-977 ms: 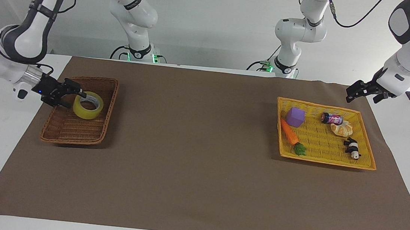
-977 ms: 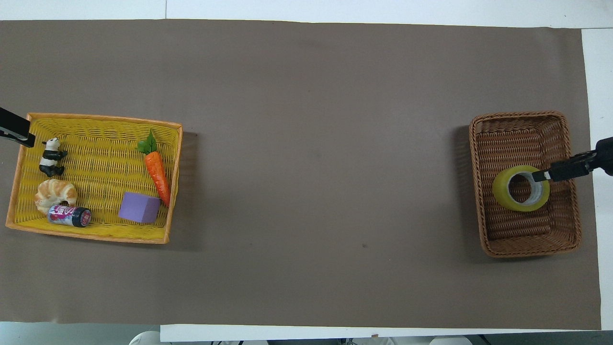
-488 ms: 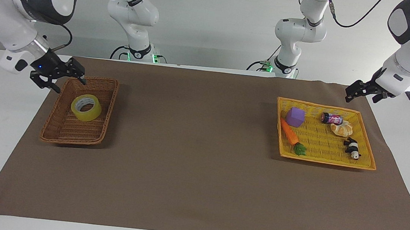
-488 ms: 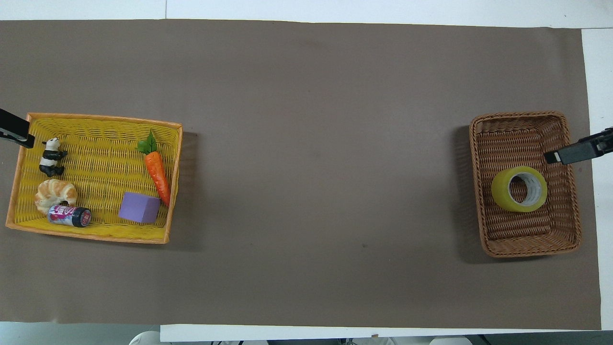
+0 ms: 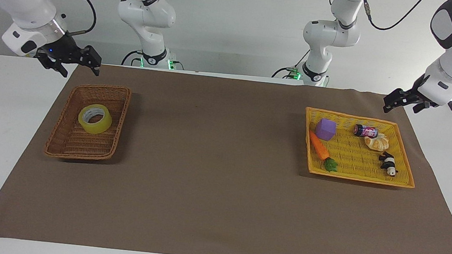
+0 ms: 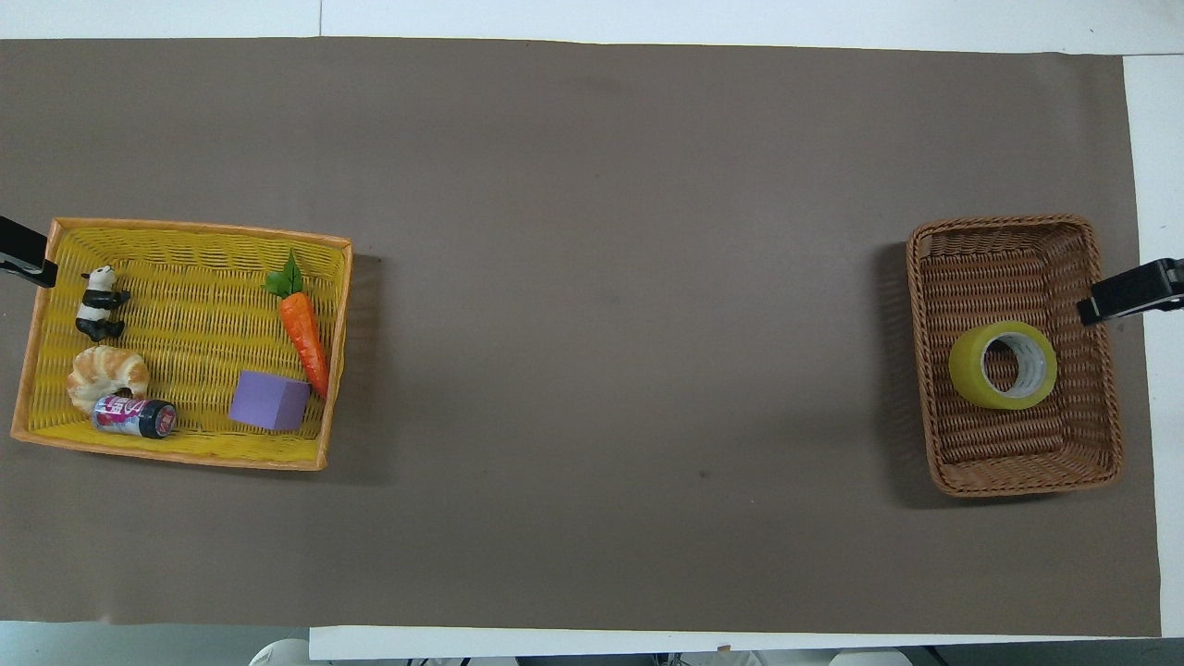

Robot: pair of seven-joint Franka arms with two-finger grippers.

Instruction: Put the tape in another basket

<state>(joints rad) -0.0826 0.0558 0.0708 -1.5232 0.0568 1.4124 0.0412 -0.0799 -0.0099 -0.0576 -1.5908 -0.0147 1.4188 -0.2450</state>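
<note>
A big brown mat (image 5: 221, 176) covers most of the white table (image 5: 2, 122). Two baskets sit on the mat, well apart from each other.

The yellow basket (image 5: 405, 179) sits toward the left arm's end of the table. It holds five small things: a purple block (image 5: 325, 129), a toy carrot (image 5: 321, 149), a small can (image 5: 364, 131) on its side, a croissant (image 5: 377, 142), and a little panda (image 5: 388, 163). The can touches the croissant. The block is just beside the carrot.

The brown basket (image 5: 67, 150) sits toward the right arm's end of the table. The tape (image 5: 95, 119) lies flat inside it, with its hole facing up. Nothing touches the tape. It is in the half of the basket nearer to the robots.

The right gripper (image 5: 70, 60) hangs in the air over the edge of the mat, near the brown basket's corner. Its fingers are spread apart and hold nothing. In the overhead view only one dark tip (image 6: 1128, 291) shows, over the basket's rim.

The left gripper (image 5: 402, 101) hangs in the air over the corner of the mat, near the yellow basket. Its fingers are spread apart. It waits there.
</note>
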